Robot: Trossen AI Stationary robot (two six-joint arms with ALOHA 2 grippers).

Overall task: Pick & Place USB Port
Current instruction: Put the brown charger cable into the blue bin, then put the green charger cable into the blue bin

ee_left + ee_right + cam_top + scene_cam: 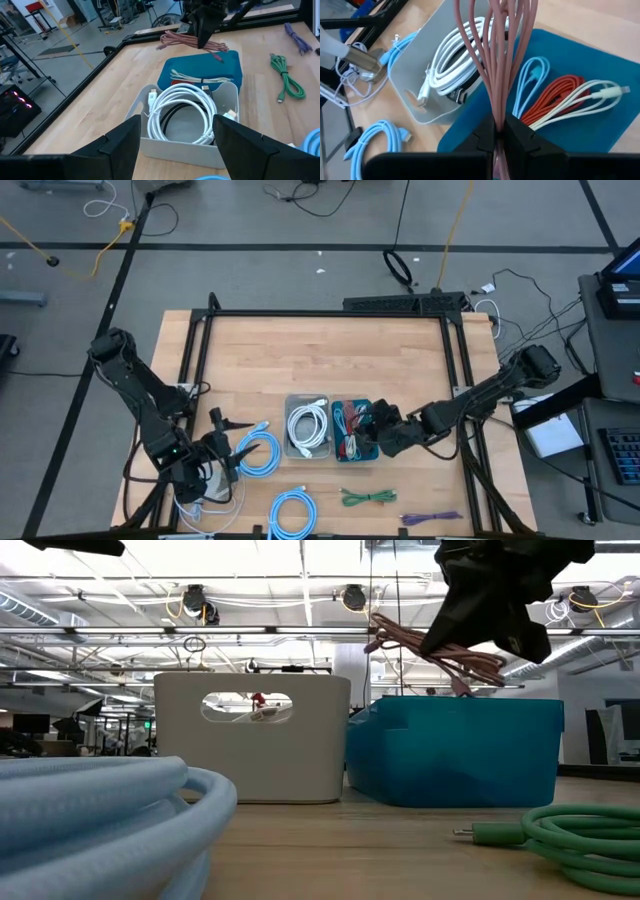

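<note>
A coiled pink cable [495, 55] is in my right gripper [499, 134], which is shut on it above the teal bin [455, 750]. That bin [580, 65] holds light blue, orange and white cables. Beside it stands the white bin [150, 145] with a white cable coil [182, 107] lying in it. My left gripper [175, 135] is open and hovers near the table's left side [228, 442], pointing toward the white bin and touching nothing. My right gripper pinches the pink cable's bundled strands [498, 112] between its two fingers, several strands together. The fingers [490, 590] come slanting down from the table's right. The bundle [440, 655] is lifted clear above the teal bin, its loops reaching out past the fingertips.
Light blue cable coils [258, 452] [293, 510] lie near my left gripper and at the near edge. A green cable [368, 498] and a purple one [432, 518] lie in front of the bins. A black frame [330, 313] borders the table.
</note>
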